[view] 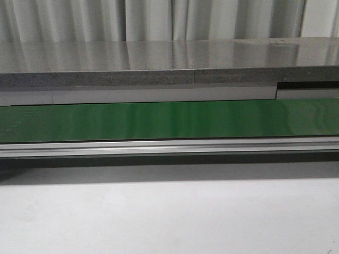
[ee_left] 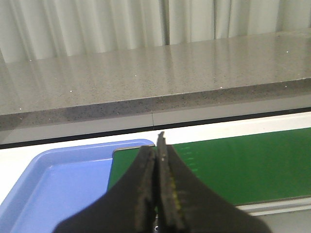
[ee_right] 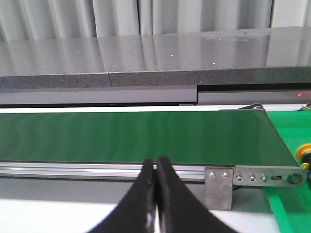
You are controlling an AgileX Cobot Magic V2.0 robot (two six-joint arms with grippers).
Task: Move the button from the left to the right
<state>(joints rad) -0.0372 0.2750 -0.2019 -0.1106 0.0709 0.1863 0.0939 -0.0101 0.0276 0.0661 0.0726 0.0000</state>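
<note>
- The grey speckled counter [view: 169, 58] fills the far half of the front view, running the full width, with pale pleated curtains [view: 159, 18] hanging behind it. Its near edge is straight and square.
- Just near of that edge lies the green conveyor belt [view: 169, 120], also spanning the full width, bordered on its near side by a silver aluminium rail [view: 169, 147]. The belt's surface shows bare in all three views.
- Nearest the robot is a pale flat surface [view: 169, 217], wide and open in the front view.
- At the belt's left end sits a blue tray [ee_left: 53, 184]; the part that shows holds nothing, though the left gripper hides part of its floor.
- At the belt's right end the rail finishes in a metal bracket [ee_right: 252, 177], with a green surface [ee_right: 291, 208] beyond it.
- The left gripper [ee_left: 158, 145] hangs above where tray meets belt, jaws clenched together on nothing.
- The right gripper [ee_right: 155, 162] hovers at the belt's near rail, jaws likewise pressed tight and bare.
- The button [ee_right: 304, 153] shows as a sliver of yellow-orange cap at the picture's edge, on the green surface past the belt's right end; part of its dark blue body shows below the cap.
</note>
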